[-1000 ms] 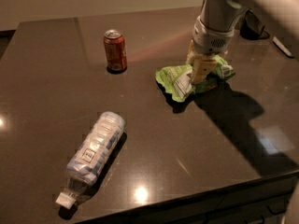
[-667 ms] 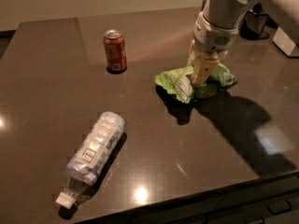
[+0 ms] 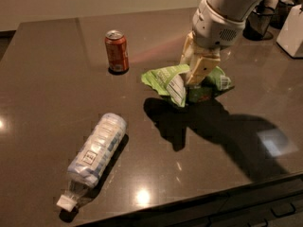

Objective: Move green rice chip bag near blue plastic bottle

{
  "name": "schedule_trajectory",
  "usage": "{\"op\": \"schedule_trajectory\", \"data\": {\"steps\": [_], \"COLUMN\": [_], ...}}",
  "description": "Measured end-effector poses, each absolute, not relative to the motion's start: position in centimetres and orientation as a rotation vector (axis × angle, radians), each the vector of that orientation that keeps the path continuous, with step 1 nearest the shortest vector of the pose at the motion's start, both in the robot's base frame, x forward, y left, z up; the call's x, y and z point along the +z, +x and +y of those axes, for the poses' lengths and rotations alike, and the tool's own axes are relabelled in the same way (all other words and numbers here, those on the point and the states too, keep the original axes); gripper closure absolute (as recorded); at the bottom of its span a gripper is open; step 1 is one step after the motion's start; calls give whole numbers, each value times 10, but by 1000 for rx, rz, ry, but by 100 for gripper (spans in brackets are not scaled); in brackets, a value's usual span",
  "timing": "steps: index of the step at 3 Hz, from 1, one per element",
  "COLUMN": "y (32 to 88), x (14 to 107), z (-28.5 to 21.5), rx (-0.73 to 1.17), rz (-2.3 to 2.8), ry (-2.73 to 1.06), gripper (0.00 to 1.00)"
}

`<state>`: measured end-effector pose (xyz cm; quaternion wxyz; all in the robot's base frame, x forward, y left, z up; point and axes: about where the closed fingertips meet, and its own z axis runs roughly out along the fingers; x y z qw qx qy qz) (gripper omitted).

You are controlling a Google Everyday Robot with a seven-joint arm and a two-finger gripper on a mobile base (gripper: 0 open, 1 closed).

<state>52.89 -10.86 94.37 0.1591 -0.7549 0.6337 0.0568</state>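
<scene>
The green rice chip bag (image 3: pixel 170 82), crumpled bright-green foil with white label panels, hangs lifted above the dark table, right of centre, with its shadow on the tabletop below. My gripper (image 3: pixel 196 77) comes down from the upper right and is shut on the bag's middle. The blue plastic bottle (image 3: pixel 97 150), clear and ribbed with a pale label and white cap, lies on its side at the front left, cap towards the front edge. The bag is well to the right of and behind the bottle.
An orange-red soda can (image 3: pixel 116 51) stands upright at the back left of the table (image 3: pixel 42 93). A white object (image 3: pixel 291 30) and a dark holder (image 3: pixel 260 25) stand at the back right. The table's front edge runs along the bottom.
My gripper has lifted the green bag off the table and shifted it slightly left and forward; its shadow has separated beneath it. The bottle and can have not moved.
</scene>
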Motion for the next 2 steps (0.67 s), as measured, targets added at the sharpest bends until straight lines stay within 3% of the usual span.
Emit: {"op": "schedule_trajectory", "data": {"steps": [2], "y": [489], "x": [944], "z": [-79], "rx": [276], "rz": [1754], "ry": [-2159], "gripper": [100]}}
